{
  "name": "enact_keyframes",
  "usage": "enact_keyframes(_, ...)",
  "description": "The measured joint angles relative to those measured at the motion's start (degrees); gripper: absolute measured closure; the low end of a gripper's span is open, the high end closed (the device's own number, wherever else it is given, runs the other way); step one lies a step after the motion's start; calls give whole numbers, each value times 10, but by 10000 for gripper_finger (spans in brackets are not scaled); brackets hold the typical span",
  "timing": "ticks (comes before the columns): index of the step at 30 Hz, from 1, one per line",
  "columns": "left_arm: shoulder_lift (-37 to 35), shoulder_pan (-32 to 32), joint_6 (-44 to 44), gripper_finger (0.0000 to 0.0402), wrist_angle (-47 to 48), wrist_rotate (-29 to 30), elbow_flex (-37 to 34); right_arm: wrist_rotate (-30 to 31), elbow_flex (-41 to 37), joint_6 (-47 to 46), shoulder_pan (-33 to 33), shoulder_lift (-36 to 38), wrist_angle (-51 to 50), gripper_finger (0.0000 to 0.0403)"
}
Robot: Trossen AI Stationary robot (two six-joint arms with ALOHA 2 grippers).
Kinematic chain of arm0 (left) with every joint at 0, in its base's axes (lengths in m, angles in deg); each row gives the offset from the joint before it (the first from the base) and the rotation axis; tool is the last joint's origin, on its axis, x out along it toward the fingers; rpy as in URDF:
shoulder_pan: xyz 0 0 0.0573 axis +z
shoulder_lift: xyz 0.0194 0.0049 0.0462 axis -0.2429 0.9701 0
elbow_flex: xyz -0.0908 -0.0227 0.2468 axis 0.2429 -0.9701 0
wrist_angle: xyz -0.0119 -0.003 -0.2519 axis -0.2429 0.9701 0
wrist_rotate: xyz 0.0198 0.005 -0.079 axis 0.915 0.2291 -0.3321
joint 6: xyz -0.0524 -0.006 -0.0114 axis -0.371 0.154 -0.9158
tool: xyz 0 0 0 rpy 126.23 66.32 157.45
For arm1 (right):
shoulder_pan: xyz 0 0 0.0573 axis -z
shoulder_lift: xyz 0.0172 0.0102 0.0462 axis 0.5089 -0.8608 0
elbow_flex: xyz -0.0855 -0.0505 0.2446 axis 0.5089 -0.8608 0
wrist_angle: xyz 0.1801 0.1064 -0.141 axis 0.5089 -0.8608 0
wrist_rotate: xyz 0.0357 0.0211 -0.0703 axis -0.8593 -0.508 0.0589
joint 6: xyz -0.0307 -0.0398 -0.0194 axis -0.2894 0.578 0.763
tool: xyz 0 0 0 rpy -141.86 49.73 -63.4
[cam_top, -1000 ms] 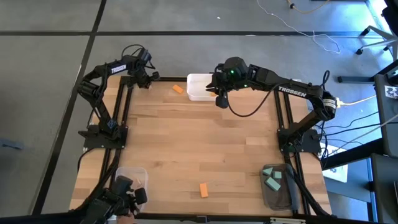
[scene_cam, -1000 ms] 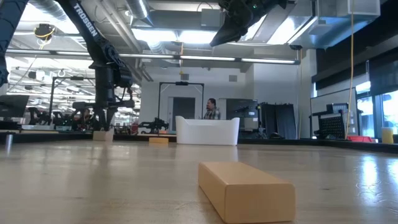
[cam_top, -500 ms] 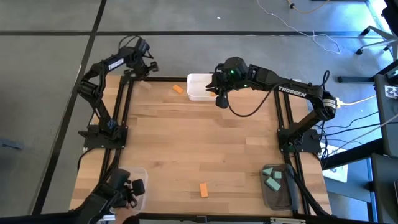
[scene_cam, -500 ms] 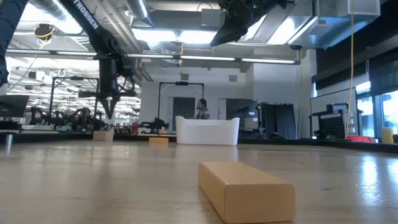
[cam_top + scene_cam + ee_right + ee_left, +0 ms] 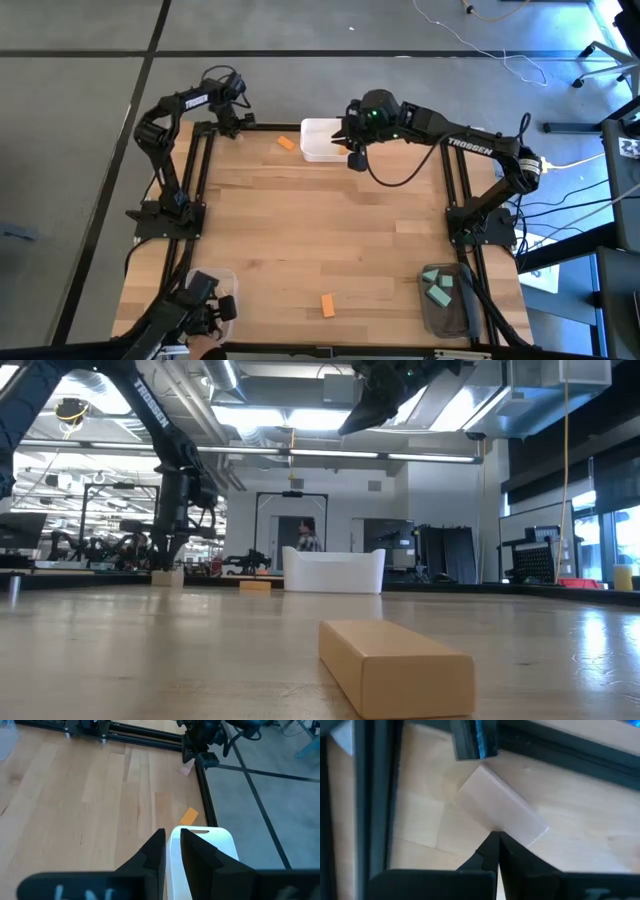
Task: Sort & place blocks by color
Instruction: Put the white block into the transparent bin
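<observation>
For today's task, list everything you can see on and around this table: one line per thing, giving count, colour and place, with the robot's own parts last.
Table: one, light wood, framed by dark rails.
White bin: one, far edge, middle.
Dark grey bin: one, near right corner, holding teal blocks.
Clear bin: one, near left corner.
Orange blocks: three, one in the white bin, one beside it, one near the front edge.
Tan block: one, pale, far left corner.
Person: one, in the room behind.
Left gripper: dark, shut, over the tan block.
Right gripper: dark, at the white bin's rim, part open.
</observation>
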Motion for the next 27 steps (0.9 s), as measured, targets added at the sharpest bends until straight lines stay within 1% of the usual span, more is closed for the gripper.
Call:
enact_keyframes(4, 7, 0, 13, 401, 10, 0, 13, 0, 0, 0, 7, 0, 0, 343)
enact_keyframes(9, 9, -2, 29, 401, 12, -17, 31, 0, 0, 0, 14, 0, 0, 343)
enact_keyframes(14, 9, -20, 45, 401, 13, -31, 32, 0, 0, 0, 20, 0, 0, 343)
enact_keyframes(15, 9, -25, 50, 401, 13, -29, 32, 0, 0, 0, 21, 0, 0, 343)
enact_keyframes(18, 9, -37, 55, 401, 4, 15, 32, -1, 0, 0, 21, 0, 0, 343)
enact_keyframes(20, 9, -37, 52, 402, 1, 30, 33, -1, 0, 0, 21, 0, 0, 343)
enact_keyframes(23, 9, -31, 34, 402, 1, 32, 33, -5, 0, 0, 21, 0, 0, 343)
enact_keyframes(27, 9, -19, 16, 401, 1, 17, 33, -5, 0, 0, 21, 0, 0, 343)
